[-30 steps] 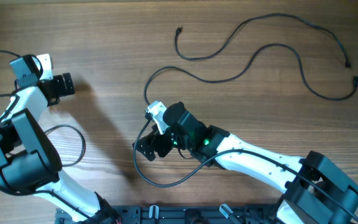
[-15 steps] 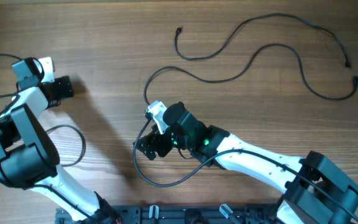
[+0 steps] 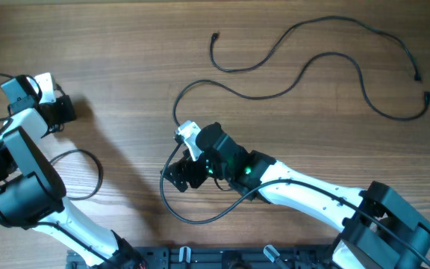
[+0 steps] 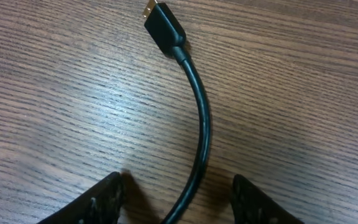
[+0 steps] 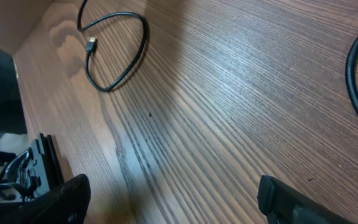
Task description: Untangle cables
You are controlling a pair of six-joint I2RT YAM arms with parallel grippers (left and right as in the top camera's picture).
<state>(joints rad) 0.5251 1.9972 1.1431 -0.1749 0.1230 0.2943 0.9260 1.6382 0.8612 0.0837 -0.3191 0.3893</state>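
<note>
In the left wrist view a thin black cable (image 4: 201,118) with a gold-tipped plug (image 4: 160,25) lies on the wood and runs down between my left gripper's (image 4: 179,208) spread fingers, which are open. In the overhead view the left gripper (image 3: 66,110) is at the far left. My right gripper (image 3: 176,176) is open and empty low over the table, inside a cable loop (image 3: 172,207). Two long cables (image 3: 316,60) (image 3: 364,28) snake across the back right. The right wrist view shows a looped cable with a gold plug (image 5: 114,59) ahead of the right gripper (image 5: 173,205).
The wooden table edge (image 5: 39,28) shows at the upper left of the right wrist view. Another loop of cable (image 3: 95,168) lies beside the left arm's base (image 3: 21,187). The arm mounts (image 3: 200,258) line the front edge.
My left gripper has moved down, toward the table top. The right arm and the long cables have not moved.
</note>
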